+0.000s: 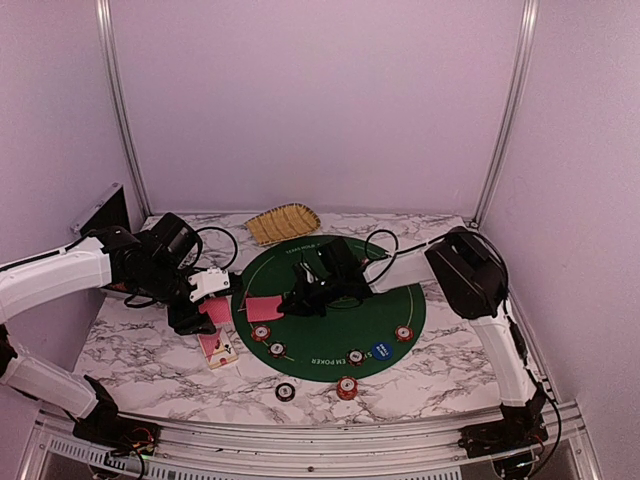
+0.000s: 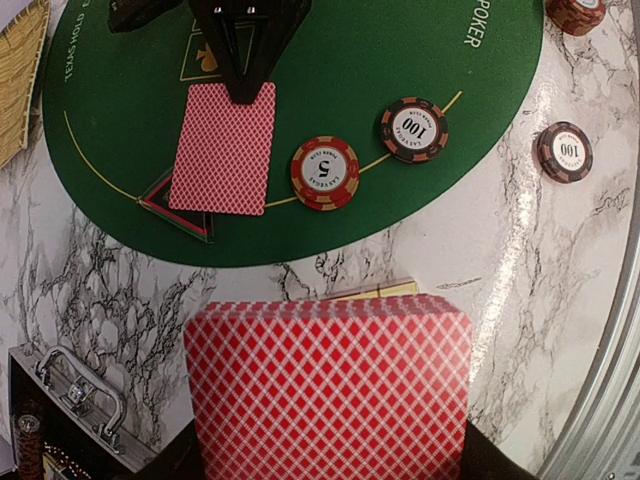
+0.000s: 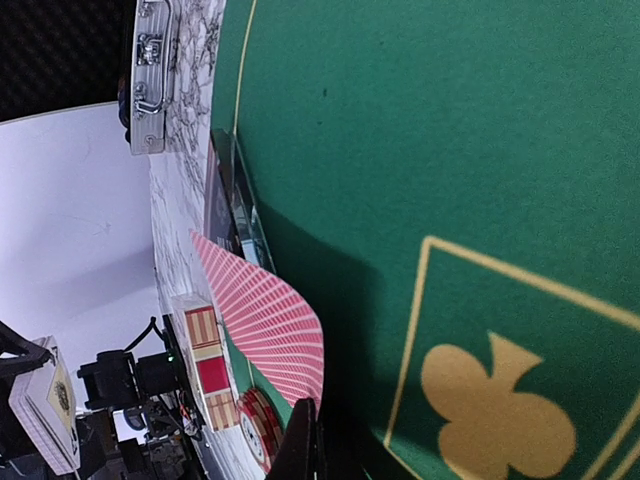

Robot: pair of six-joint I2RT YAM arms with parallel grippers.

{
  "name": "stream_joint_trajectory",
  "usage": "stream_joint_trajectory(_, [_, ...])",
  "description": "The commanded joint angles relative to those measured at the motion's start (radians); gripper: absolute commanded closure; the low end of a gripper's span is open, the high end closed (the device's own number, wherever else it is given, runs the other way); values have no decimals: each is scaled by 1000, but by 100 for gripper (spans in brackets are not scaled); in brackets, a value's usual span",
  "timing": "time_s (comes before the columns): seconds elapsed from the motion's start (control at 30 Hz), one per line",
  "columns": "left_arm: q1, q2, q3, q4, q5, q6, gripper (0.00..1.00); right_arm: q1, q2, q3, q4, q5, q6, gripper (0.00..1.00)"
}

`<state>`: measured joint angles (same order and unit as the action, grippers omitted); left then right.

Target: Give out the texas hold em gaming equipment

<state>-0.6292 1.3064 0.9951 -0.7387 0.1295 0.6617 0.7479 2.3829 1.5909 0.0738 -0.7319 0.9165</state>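
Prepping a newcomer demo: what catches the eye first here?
The green poker mat sits dead centre. At its left edge the right end effector pinches a single red-backed card, while the left end effector holds the red-backed deck just off the mat.

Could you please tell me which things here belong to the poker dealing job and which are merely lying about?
Job in hand: card deck in left pincer; single card in right pincer; poker chips; blue button; triangular button.

Lying about: yellow basket; black case.
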Motion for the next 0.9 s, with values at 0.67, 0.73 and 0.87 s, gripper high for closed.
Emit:
stream_joint_trajectory(0.67, [6,-11,26,-25,19,-9,100,19,-194,3,-220,234,-149,18])
stream_joint_trajectory(0.73, [6,-12,29,-28,25,-11,100,22,-219,-15,-210,240,-149,12])
stream_joint_trajectory(0.87, [6,-8,33,-27,33,-13,100,35,-257,-26,-234,270,-167,2])
